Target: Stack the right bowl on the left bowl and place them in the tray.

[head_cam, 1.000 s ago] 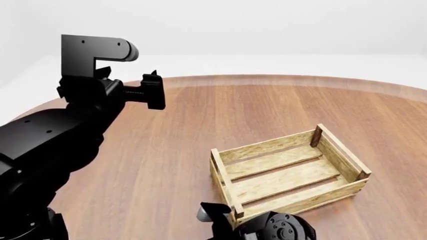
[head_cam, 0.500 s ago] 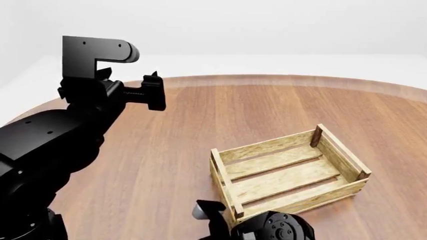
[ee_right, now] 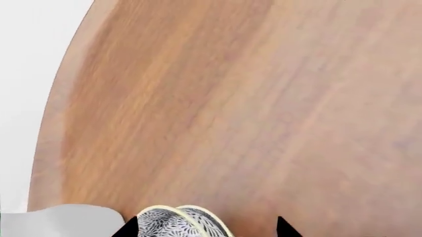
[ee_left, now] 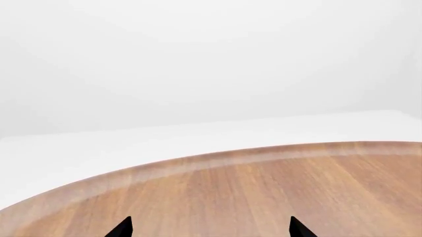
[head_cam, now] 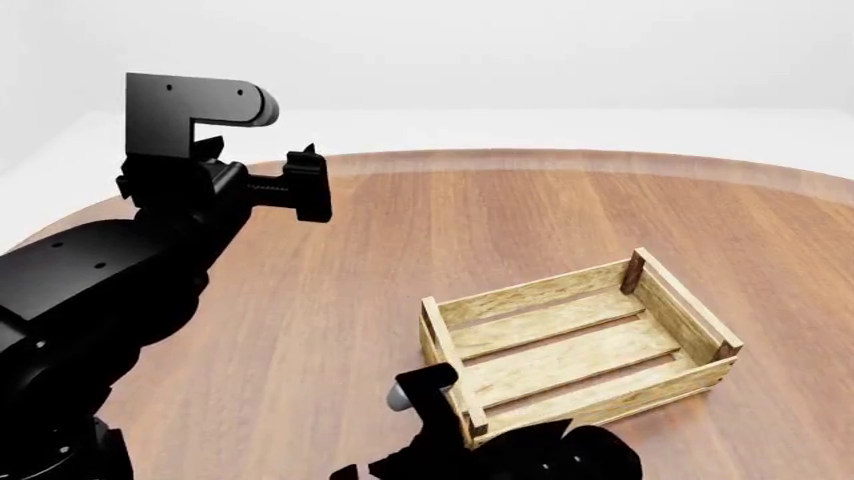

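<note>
Right wrist view: a patterned bowl (ee_right: 177,222) is seen between the right end effector's (ee_right: 204,228) spread tips, though a grip cannot be confirmed. The tray (head_cam: 582,345) sits right on the counter (head_cam: 400,260); the bowl should be kept level. The left end effector (ee_left: 209,228) is held open, empty.

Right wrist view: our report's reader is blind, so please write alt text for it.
A patterned bowl with a pale rim sits at the frame's edge between the two dark fingers of the right gripper. Beyond it stretches a bare brown wooden table with a curved edge.
</note>
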### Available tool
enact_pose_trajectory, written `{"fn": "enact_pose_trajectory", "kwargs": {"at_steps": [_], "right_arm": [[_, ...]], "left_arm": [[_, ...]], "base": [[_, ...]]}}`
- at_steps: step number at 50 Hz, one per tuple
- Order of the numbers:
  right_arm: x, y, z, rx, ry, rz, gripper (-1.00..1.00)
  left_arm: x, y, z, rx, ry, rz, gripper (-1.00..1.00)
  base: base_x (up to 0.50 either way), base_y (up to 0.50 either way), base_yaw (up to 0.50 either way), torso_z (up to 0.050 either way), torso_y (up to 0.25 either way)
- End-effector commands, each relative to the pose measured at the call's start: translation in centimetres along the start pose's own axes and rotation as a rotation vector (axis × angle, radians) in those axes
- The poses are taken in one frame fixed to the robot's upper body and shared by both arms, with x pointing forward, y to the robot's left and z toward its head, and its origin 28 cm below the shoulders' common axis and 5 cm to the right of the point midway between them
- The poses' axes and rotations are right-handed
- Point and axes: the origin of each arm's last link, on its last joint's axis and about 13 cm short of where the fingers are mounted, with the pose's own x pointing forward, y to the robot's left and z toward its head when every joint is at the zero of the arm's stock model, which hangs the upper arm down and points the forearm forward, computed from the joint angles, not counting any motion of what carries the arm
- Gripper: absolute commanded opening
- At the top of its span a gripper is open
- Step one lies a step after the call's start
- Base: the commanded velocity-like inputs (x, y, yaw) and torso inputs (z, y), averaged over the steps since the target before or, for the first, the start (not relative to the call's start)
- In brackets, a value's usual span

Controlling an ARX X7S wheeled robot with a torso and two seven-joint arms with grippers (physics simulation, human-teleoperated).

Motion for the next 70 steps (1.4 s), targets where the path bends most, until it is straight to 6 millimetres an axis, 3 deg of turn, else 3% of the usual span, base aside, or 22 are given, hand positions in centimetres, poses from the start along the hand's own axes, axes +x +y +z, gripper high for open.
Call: {"fn": "enact_pose_trajectory", "kwargs": {"at_steps": [1,34,54,55,70], "right_arm": [[0.2,-0.7,0.0,0.077,0.016,-0.021,1.00],[1.5,-2.2,-1.7,0.228,0.235,-0.026,1.00],[1.4,-1.9,-2.7,0.215,0.349,0.092,1.00],[1.4,-1.8,-2.7,0.213,0.348,0.094,-1.00],[1.3,-1.8,-2.4,0.203,0.303,0.064,-1.00]], "left_arm": [[0.0,0.0,0.0,-0.001,0.000,-0.001,1.00],[0.0,0.0,0.1,-0.003,-0.001,-0.001,1.00],[0.0,-0.1,-0.2,-0.004,0.003,-0.004,1.00],[-0.1,-0.1,-0.2,-0.004,0.002,-0.004,1.00],[-0.1,0.1,-0.1,-0.007,0.001,-0.001,1.00]], "base": [[0.00,0.00,0.00,0.000,0.000],[0.00,0.00,0.00,0.000,0.000],[0.00,0.00,0.00,0.000,0.000],[0.00,0.00,0.00,0.000,0.000],[0.00,0.00,0.00,0.000,0.000]]}}
